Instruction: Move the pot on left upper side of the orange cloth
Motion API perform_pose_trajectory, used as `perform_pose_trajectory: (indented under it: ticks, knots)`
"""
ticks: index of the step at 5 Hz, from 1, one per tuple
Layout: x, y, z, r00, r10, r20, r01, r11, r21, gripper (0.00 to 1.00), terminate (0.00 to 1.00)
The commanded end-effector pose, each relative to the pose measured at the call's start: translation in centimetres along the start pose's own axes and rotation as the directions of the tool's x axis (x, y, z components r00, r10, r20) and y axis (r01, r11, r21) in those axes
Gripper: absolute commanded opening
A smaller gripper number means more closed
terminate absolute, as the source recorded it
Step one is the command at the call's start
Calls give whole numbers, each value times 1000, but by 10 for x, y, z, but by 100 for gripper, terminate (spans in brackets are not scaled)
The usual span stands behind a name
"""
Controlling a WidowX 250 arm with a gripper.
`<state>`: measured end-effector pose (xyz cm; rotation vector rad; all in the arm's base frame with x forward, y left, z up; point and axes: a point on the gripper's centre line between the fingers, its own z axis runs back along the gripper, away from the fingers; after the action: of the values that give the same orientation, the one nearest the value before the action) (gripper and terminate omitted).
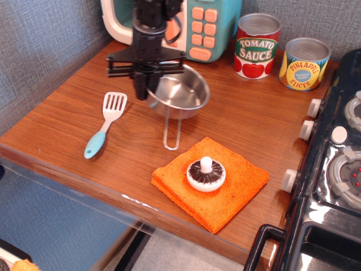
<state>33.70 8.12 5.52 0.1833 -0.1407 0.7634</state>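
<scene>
The shiny steel pot (181,95) is at the table's middle back, left of and above the orange cloth (211,183), with its wire loop handle (171,132) pointing toward the front. My black gripper (148,90) is shut on the pot's left rim. Whether the pot rests on the wood or hangs just above it I cannot tell. The orange cloth lies at the front with a white-and-brown mushroom toy (206,174) on it.
A blue-handled white spatula (106,125) lies to the left. A toy microwave (186,25) stands at the back, with a tomato sauce can (257,46) and a pineapple slices can (304,64) to its right. A toy stove (335,164) fills the right edge.
</scene>
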Motion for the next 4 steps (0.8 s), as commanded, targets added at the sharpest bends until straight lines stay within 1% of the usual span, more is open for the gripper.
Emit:
perform_pose_trajectory:
  ticks: [1,2,3,4]
  knots:
    - [8,-7,-5,1000,-1,8,1,1000,3,0,0]
    - [12,-10,-12,1000,28,1,-28,1000,7,0,0]
    - [13,-14,-13,1000,11,-9,-11,1000,15,100,0]
    - [17,-14,-4,1000,-19,25,19,1000,3,100,0]
